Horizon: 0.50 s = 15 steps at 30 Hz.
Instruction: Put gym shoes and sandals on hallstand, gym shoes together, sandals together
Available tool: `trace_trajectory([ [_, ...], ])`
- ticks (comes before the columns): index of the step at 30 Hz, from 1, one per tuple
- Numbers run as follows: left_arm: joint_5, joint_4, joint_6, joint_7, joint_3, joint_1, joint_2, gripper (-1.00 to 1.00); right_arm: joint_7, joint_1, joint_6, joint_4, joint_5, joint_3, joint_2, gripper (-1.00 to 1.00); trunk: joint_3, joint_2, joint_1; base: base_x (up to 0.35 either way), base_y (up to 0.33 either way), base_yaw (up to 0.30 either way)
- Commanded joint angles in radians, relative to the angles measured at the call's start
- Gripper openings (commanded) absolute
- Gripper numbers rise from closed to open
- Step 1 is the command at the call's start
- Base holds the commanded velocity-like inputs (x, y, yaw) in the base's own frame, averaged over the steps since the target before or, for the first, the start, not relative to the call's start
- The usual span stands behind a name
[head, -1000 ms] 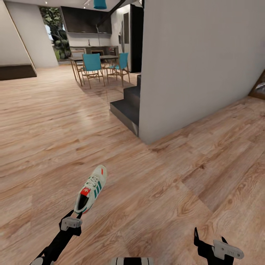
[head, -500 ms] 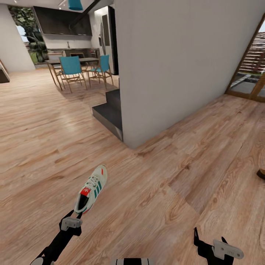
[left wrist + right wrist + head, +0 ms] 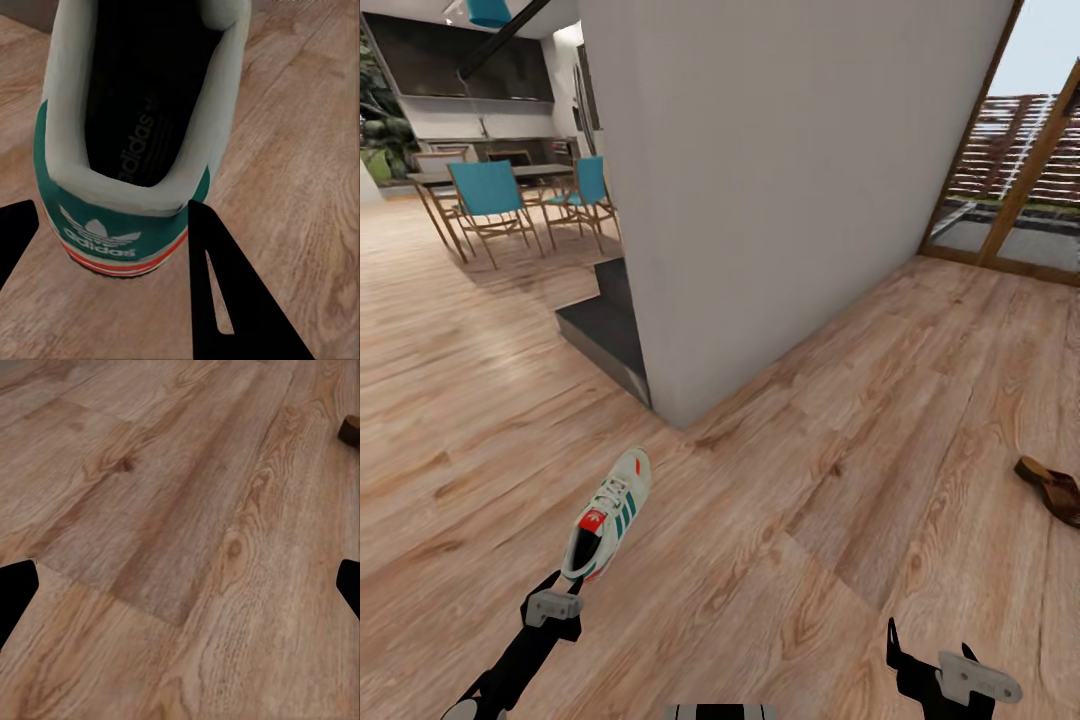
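gym shoe (image 3: 609, 513) ahead of left gripper (image 3: 557, 592) | sandal (image 3: 1051, 488) on floor (image 3: 810, 500), far right | wall (image 3: 780, 180) behind

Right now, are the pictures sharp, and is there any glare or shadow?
Head view: sharp, soft sheen on the floor, bright daylight through the door. Left wrist view: shoe close, slightly soft, its inside dark. Right wrist view: floor grain a little blurred, no glare.

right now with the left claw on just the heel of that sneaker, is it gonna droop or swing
The gym shoe looks stiff-soled, so it likely won't droop. Held by the left claw only at the heel collar, its long toe sticks out unsupported and may pivot when the arm moves. It's probably light for its size.
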Motion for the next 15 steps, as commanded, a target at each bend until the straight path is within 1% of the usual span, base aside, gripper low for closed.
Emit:
trace_trajectory([
  [1, 0.005, 0.0, -0.001, -0.008, 0.002, -0.001, 0.0, -1.0, -0.001, 0.0, -0.002, 0.0, 0.0, 0.0, 0.001, 1.0, 0.0, 0.0, 0.0, 0.321, -0.007, -0.109],
  [11, 0.005, 0.0, -0.001, -0.008, 0.002, -0.001, -0.001, -1.0, -0.001, 0.001, -0.003, 0.0, 0.001, 0.001, 0.001, 1.0, 0.007, 0.0, 0.0, 0.322, -0.03, -0.034],
  [15, -0.022, 0.0, -0.001, -0.008, 0.002, -0.001, -0.002, -1.0, -0.001, 0.002, -0.004, 0.0, 0.002, 0.001, 0.001, 1.0, 0.013, 0.0, 0.0, 0.322, -0.076, -0.004],
])
